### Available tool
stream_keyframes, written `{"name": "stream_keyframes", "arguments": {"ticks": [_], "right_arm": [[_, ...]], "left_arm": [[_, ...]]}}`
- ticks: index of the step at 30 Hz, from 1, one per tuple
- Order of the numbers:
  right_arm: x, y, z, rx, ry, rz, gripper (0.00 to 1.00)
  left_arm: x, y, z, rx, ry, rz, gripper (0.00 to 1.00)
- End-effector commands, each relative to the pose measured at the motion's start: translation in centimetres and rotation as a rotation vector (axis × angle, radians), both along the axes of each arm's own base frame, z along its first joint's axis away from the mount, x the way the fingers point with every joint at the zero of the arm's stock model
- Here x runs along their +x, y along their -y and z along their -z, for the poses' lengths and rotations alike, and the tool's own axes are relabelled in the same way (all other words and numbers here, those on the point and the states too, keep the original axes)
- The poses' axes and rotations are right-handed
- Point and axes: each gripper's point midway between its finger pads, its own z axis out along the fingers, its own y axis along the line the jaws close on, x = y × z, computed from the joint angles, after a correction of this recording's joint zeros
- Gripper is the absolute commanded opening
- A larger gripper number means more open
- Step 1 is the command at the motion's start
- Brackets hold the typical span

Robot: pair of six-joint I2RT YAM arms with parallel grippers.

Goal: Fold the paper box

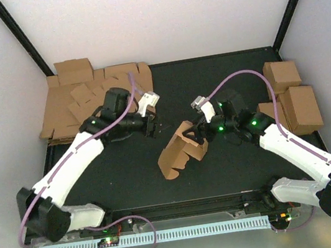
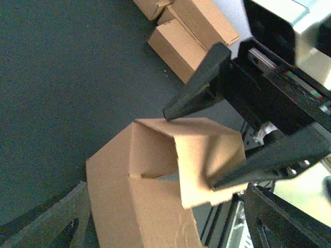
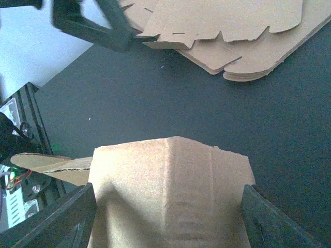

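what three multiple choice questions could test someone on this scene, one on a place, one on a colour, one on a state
1. Where does the heap of flat blanks lie?
A. in the far left corner
B. in the far right corner
C. between the arm bases

2. What colour is the table top?
A. white
B. black
C. green

3. In what state is the paper box?
A. flat and unfolded
B. partly folded, with one end open
C. closed all round

Answers:
1 A: the heap sits at the upper left of the top view.
2 B: the bare surface is black in every view.
3 B: the left wrist view looks into its hollow end.
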Motion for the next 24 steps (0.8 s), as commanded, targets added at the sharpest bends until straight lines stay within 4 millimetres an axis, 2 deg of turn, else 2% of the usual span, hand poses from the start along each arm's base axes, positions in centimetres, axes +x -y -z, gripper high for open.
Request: {"name": "stream_keyframes", "arguments": {"ticks": [1, 6, 10, 16, 24], "right_arm": [[0.1, 0.1, 0.6, -0.01, -0.014, 0.015, 0.8], [0.1, 0.1, 0.5, -0.009, -0.014, 0.009, 0.8], [0.1, 0.1, 0.4, -0.008, -0.014, 0.011, 0.8], [0.0, 0.0, 0.6, -0.014, -0.023, 0.005, 0.8], [0.0, 0.2, 0.9, -0.028, -0.028, 0.007, 0.8]], "left_arm": [[-2.2, -2.1, 0.0, 0.113, 0.115, -0.045, 0.85], [-3.5, -2.9, 1.1, 0.254, 0.227, -0.106, 0.85], [-4.2, -2.2, 1.8, 0.318, 0.272, -0.129, 0.84], [-3.4, -1.8, 3.6, 0.403, 0.29, -0.174, 0.78], [-2.9, -1.2, 5.4, 0.444, 0.255, -0.169, 0.64]]}}
